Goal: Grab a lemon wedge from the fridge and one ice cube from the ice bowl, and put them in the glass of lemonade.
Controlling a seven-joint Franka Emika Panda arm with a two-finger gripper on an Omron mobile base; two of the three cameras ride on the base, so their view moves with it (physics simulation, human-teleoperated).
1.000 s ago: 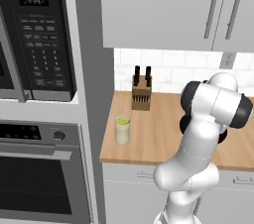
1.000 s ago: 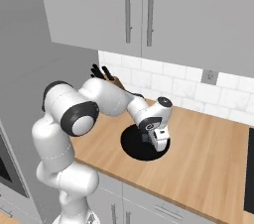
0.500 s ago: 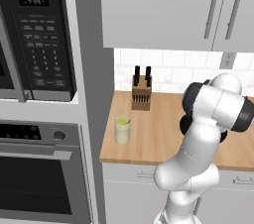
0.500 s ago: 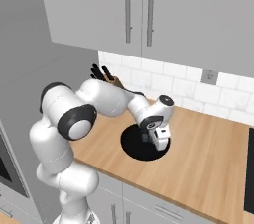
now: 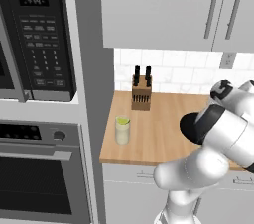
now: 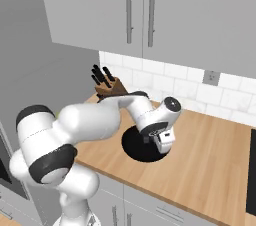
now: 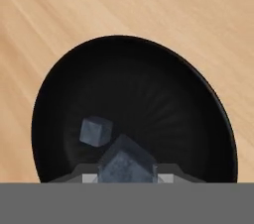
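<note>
The glass of lemonade (image 5: 122,130), a lemon wedge (image 5: 122,120) on top, stays at the counter's (image 5: 163,134) left. The gripper (image 7: 128,171), risen slightly above the ice bowl (image 7: 149,84), clasps an ice cube (image 7: 127,164); another cube (image 7: 95,131) remains inside.

Black ice bowl (image 7: 208,99) on wooden counter, grey cube inside; lemonade glass (image 5: 122,130) upright, well apart.

One ice bowl (image 7: 59,99) sits on the counter, with one ice cube (image 7: 95,131) visible in it. There is one glass of lemonade (image 5: 122,130) and one knife block (image 5: 141,95).
</note>
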